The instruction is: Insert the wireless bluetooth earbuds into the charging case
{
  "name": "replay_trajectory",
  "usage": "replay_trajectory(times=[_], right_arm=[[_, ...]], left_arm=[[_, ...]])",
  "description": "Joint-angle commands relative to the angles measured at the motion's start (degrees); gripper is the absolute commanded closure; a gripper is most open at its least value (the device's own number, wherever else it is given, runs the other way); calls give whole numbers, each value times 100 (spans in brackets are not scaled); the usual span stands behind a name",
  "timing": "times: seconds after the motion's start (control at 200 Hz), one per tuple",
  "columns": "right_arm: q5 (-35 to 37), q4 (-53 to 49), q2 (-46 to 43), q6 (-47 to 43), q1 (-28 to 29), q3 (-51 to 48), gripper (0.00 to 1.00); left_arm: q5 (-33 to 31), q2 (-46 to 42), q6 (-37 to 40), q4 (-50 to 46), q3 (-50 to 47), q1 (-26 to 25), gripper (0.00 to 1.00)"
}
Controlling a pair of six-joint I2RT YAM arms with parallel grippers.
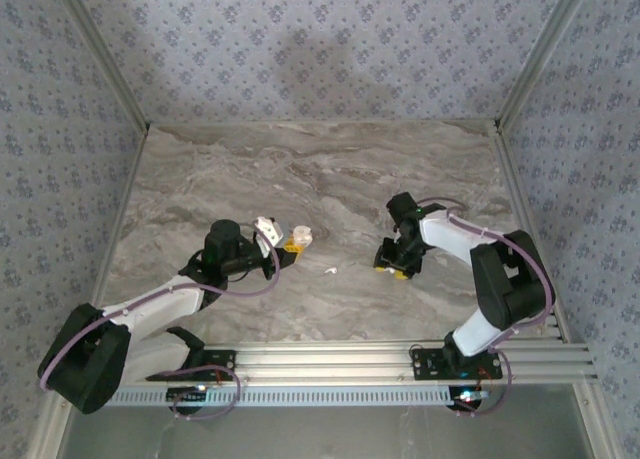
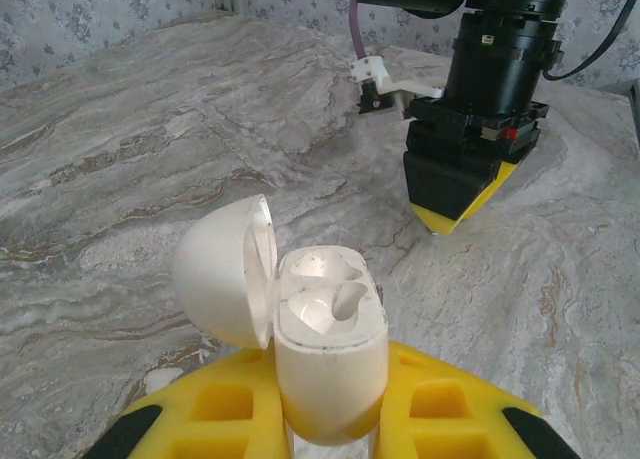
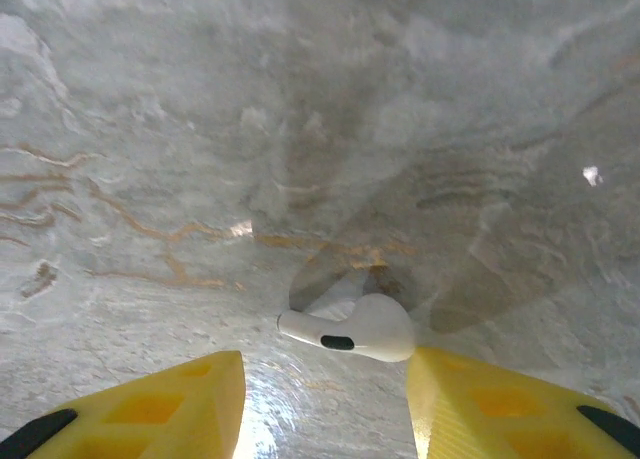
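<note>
Item, from the overhead camera: left gripper point(image 1: 283, 251), closed on the white charging case point(image 1: 299, 239) and holding it above the marbled table point(image 1: 300, 169). The right gripper point(image 1: 394, 266) is lowered to the surface on the right side of the workspace. A second earbud point(image 1: 328, 271) lies loose on the table between the two, somewhat nearer the left arm, whose jaws are already occupied. Item, from the left wrist camera: the case stands upright between the yellow fingers point(image 2: 440, 409), its lid point(image 2: 222, 274) swung open to one side. Both sockets look empty. The right gripper is beyond it, tips down at the table. Item, from the right wrist camera: one earbud point(image 3: 360, 327) lies flat on the table just ahead of the yellow fingers point(image 3: 150, 409), which stand apart on either side and hold nothing. Its long axis runs crosswise, from one finger toward the other, with the stem toward the picture's left. The bulb sits close by the opposite finger, contact uncertain. Judgement: the right arm is the one placed for this pick, and closing the jaws would pinch the earbud end to end along its length.
</note>
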Motion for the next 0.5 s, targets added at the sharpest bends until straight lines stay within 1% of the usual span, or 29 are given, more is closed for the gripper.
replay_trajectory(times=[0.0, 0.23, 0.25, 0.33, 0.405, 0.495], right_arm=[[-6, 37, 135, -89, -40, 226, 53], [-13, 225, 283, -91, -53, 372, 54], [-18, 235, 303, -270, -52, 392, 54], [-20, 241, 359, -325, -51, 471, 54], [21, 98, 364, -370, -46, 571, 54], [323, -372, 324, -492, -3, 763, 54]], left_arm=[[-19, -143, 91, -35, 184, 27, 84], [-50, -163, 113, -76, 193, 26, 84], [-50, -167, 118, -78, 191, 28, 84], [-65, -185, 121, -87, 184, 22, 84], [-76, -198, 123, -105, 184, 28, 84], [-85, -207, 131, -114, 184, 25, 84]])
